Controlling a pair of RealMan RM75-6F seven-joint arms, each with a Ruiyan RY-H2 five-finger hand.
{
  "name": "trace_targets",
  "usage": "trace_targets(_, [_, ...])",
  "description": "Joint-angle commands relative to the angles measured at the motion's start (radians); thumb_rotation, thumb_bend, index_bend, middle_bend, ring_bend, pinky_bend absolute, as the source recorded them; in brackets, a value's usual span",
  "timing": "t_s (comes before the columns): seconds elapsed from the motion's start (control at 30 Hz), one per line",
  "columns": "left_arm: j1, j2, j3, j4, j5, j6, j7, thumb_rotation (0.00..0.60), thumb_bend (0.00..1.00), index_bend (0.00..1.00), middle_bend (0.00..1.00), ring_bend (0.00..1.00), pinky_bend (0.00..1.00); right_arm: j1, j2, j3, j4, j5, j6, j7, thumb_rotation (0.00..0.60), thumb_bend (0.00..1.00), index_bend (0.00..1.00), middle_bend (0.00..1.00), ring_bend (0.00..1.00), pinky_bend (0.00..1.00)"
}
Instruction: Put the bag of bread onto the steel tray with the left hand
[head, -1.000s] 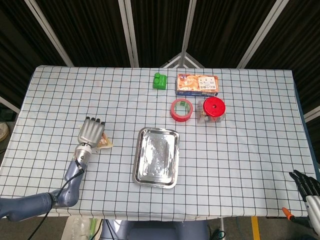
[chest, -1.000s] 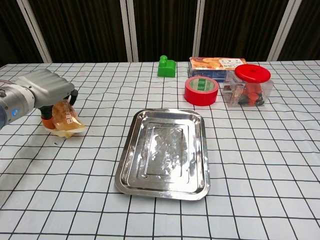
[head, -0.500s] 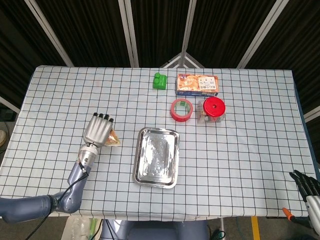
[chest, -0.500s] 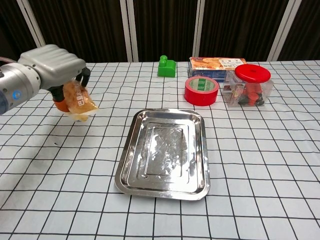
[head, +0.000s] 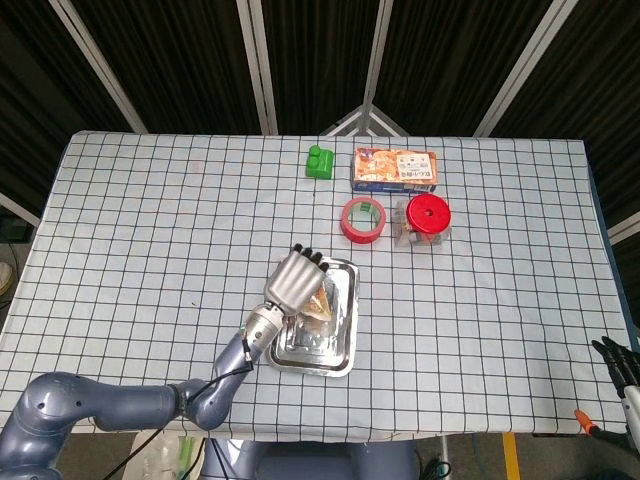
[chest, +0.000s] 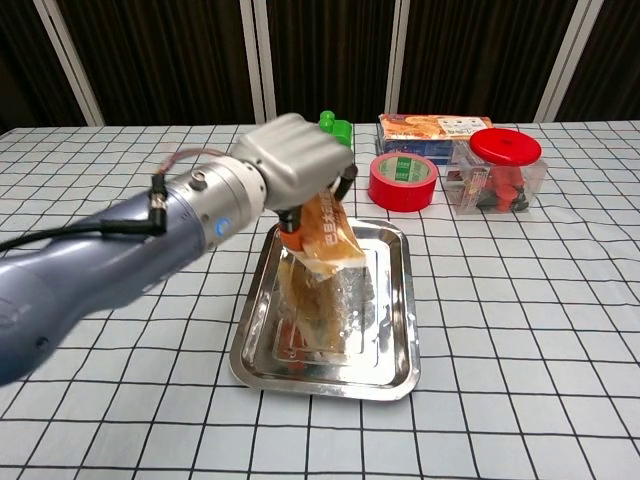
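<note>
**Steel tray under my left hand, bread bag held above it**

Steel tray (chest: 398, 330) sits near the middle of the checked tablecloth (head: 130, 220). My left hand (chest: 292, 165) hangs over the tray's left half, fingers curled down around the top of the bag of bread (chest: 325, 238). The bag dangles from that grip, tilted, its lower end toward the tray floor; I cannot tell whether it touches the metal. The tray's shiny bottom shows a reflection of the bag beneath it. In the head view the hand (head: 296, 280) covers the tray's (head: 343, 345) upper left corner and the bag (head: 320, 303) peeks out to its right, inside the rim.

My right hand (head: 622, 365) shows only at the lower right edge of the head view, off the table, fingers dark and partly cut off; whether they are apart or together I cannot tell.

Behind the tray: red tape roll (chest: 402, 181), clear jar with a red lid (chest: 497, 170), printed box (chest: 430, 125), green block (chest: 336, 133), partly hidden behind my left hand in the chest view.
</note>
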Motion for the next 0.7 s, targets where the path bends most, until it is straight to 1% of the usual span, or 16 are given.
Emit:
trace_targets(0.03, [-0.023, -0.058, 0.03, 0.073, 0.017, -0.036, -0.017, 0.6, 0.15, 0.42, 0.41, 0.36, 0.39, -0.006, 0.002, 0.002, 0.006, 0.01, 0.006, 0.012, 0.6, 0.3, 0.0, 0.0, 0.0, 0.0])
trace_targets(0.13, [-0.03, -0.068, 0.03, 0.088, 0.009, -0.045, -0.004, 0.6, 0.12, 0.32, 0.33, 0.29, 0.34, -0.01, 0.003, 0.001, 0.011, 0.013, 0.006, 0.018, 0.6, 0.3, 0.0, 0.0, 0.0, 0.0])
trace_targets(0.2, [-0.028, -0.064, 0.029, 0.077, 0.009, -0.047, -0.012, 0.6, 0.09, 0.17, 0.21, 0.17, 0.26, -0.012, 0.002, 0.001, 0.012, 0.014, 0.009, 0.018, 0.6, 0.3, 0.0, 0.0, 0.0, 0.0])
trace_targets(0.23, [-0.025, -0.056, 0.028, 0.062, 0.009, -0.048, -0.019, 0.6, 0.08, 0.12, 0.16, 0.12, 0.23, -0.014, 0.001, 0.002, 0.012, 0.015, 0.011, 0.016, 0.6, 0.3, 0.0, 0.0, 0.0, 0.0])
trace_targets(0.27, [-0.021, -0.046, 0.028, 0.043, 0.013, -0.045, -0.028, 0.6, 0.08, 0.05, 0.09, 0.06, 0.2, -0.015, 0.0, 0.002, 0.012, 0.015, 0.013, 0.014, 0.6, 0.3, 0.0, 0.0, 0.0, 0.0])
trace_targets(0.3, [-0.018, -0.037, 0.027, 0.028, 0.017, -0.043, -0.036, 0.6, 0.07, 0.02, 0.04, 0.02, 0.17, -0.015, -0.001, 0.002, 0.012, 0.014, 0.013, 0.012, 0.6, 0.3, 0.0, 0.0, 0.0, 0.0])
trace_targets(0.37, [-0.007, -0.002, 0.024, -0.032, 0.018, -0.049, -0.071, 0.6, 0.07, 0.0, 0.0, 0.0, 0.14, -0.015, -0.004, 0.001, 0.012, 0.014, 0.01, 0.003, 0.6, 0.3, 0.0, 0.0, 0.0, 0.0])
trace_targets(0.47, [0.015, 0.078, 0.015, -0.162, -0.018, -0.059, -0.097, 0.6, 0.06, 0.0, 0.0, 0.0, 0.1, -0.005, -0.009, 0.001, 0.01, 0.027, -0.02, -0.016, 0.6, 0.3, 0.0, 0.0, 0.0, 0.0])
trace_targets(0.57, [0.045, 0.171, 0.022, -0.303, -0.03, -0.059, -0.135, 0.6, 0.06, 0.0, 0.0, 0.0, 0.09, -0.001, -0.019, 0.01, 0.002, 0.053, -0.033, -0.058, 0.6, 0.3, 0.0, 0.0, 0.0, 0.0])
trace_targets(0.63, [0.073, 0.254, 0.044, -0.404, -0.008, -0.055, -0.166, 0.6, 0.06, 0.0, 0.0, 0.0, 0.1, -0.002, -0.023, 0.011, -0.007, 0.05, -0.028, -0.075, 0.6, 0.3, 0.0, 0.0, 0.0, 0.0])
trace_targets(0.7, [0.124, 0.363, 0.106, -0.501, 0.083, 0.001, -0.165, 0.6, 0.06, 0.0, 0.0, 0.0, 0.15, -0.005, -0.024, 0.01, -0.011, 0.037, -0.014, -0.084, 0.6, 0.3, 0.0, 0.0, 0.0, 0.0])
